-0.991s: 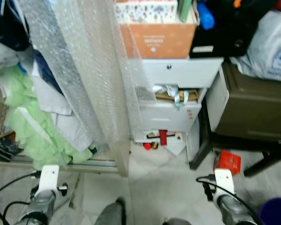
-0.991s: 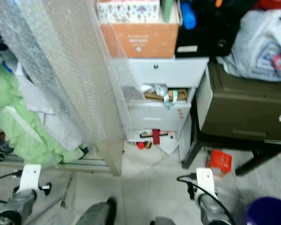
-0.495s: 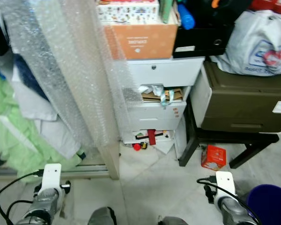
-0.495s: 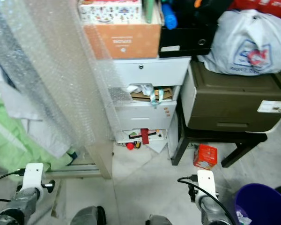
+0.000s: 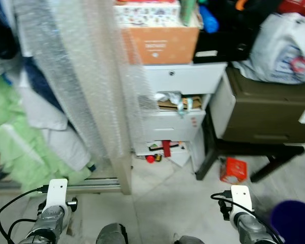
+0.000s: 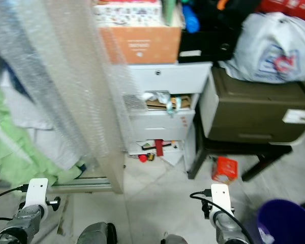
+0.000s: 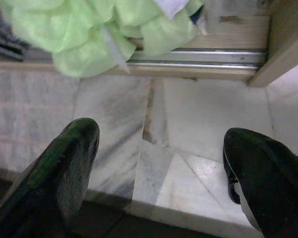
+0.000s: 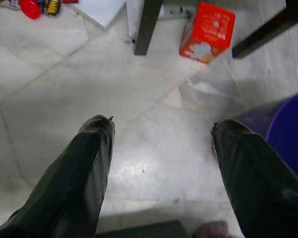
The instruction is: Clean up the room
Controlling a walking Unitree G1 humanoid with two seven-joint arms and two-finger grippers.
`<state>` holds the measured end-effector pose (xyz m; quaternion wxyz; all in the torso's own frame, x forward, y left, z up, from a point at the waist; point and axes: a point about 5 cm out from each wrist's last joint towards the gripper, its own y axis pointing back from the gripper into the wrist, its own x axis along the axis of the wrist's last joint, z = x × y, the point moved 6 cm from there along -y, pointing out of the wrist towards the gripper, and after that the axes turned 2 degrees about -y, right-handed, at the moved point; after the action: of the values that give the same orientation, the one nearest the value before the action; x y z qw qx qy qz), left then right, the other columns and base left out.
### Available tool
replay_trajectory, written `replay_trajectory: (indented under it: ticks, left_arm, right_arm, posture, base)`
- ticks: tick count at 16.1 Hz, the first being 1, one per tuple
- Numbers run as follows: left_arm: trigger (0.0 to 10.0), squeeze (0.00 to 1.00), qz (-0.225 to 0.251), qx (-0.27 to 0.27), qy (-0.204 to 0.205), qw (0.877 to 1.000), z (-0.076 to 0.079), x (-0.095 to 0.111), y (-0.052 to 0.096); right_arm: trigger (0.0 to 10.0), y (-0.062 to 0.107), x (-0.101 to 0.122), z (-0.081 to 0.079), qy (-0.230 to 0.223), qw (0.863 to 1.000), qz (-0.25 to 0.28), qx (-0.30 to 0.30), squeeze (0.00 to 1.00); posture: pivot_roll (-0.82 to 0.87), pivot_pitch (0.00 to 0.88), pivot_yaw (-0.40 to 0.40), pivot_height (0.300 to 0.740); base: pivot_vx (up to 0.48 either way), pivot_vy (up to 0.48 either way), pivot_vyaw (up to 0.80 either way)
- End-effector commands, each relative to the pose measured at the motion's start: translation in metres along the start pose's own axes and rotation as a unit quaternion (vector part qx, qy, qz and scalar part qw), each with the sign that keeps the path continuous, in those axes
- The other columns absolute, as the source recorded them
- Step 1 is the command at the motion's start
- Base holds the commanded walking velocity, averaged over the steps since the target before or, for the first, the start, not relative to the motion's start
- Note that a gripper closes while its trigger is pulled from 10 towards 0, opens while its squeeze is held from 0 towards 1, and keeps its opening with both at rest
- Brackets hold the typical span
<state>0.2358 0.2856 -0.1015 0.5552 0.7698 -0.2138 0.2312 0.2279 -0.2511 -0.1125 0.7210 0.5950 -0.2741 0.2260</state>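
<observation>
A small red box (image 5: pixel 234 170) lies on the marble floor beside a dark table leg, also seen as the red box (image 8: pixel 207 31) ahead of my right gripper (image 8: pixel 161 129), which hangs open above bare floor. A small red ball and toy bits (image 5: pixel 152 158) lie at the foot of a white drawer unit (image 5: pixel 180 109). A purple bin (image 6: pixel 284 223) stands at my lower right. My left gripper (image 7: pixel 159 136) is open over the floor near a green cloth heap (image 7: pixel 104 29). Both arms hang low at the frame's bottom.
Bubble wrap (image 5: pixel 86 76) drapes over a wooden post on the left. A brown chest (image 5: pixel 269 114) sits on a dark low table, with a white bag (image 5: pixel 284 48) on top. An orange box (image 5: pixel 160 43) tops the drawers. A sliding rail (image 7: pixel 198 57) runs along the floor.
The whole picture has shifted a little to the right and blurred, so the camera has turned. The arms still hang low but have shifted sideways with it, and nothing on the floor has moved.
</observation>
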Motion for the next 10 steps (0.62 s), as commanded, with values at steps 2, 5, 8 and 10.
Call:
replay_trajectory:
  ticks: [2, 5, 8, 10]
  left_arm:
    - [10.0, 0.0, -0.001, -0.007, -0.004, 1.0, 0.003, -0.001, 0.0]
    - [10.0, 0.0, -0.002, -0.009, -0.008, 1.0, 0.004, -0.002, 0.0]
    - [10.0, 0.0, -0.002, -0.013, -0.013, 1.0, 0.005, -0.003, 0.0]
    - [10.0, 0.0, -0.001, -0.014, -0.01, 1.0, 0.006, -0.002, 0.0]
  right_arm:
    - [10.0, 0.001, -0.006, -0.006, 0.003, 1.0, -0.009, 0.0, 0.0]
    - [10.0, 0.0, -0.006, -0.012, 0.006, 1.0, -0.009, 0.002, 0.0]
    - [10.0, 0.0, -0.007, -0.017, 0.009, 1.0, -0.011, 0.004, 0.0]
    - [10.0, 0.001, -0.007, -0.018, 0.009, 1.0, -0.011, 0.004, 0.0]
  posture:
    - [-0.03, 0.097, 0.0, 0.74]
    - [-0.03, 0.098, 0.003, 0.74]
    - [-0.03, 0.1, 0.005, 0.74]
    - [-0.03, 0.1, 0.005, 0.74]
  base:
    - [0.0, 0.319, -0.28]
    - [0.0, 0.32, 0.0]
    - [0.0, 0.0, 0.0]
    - [0.0, 0.186, 0.0]
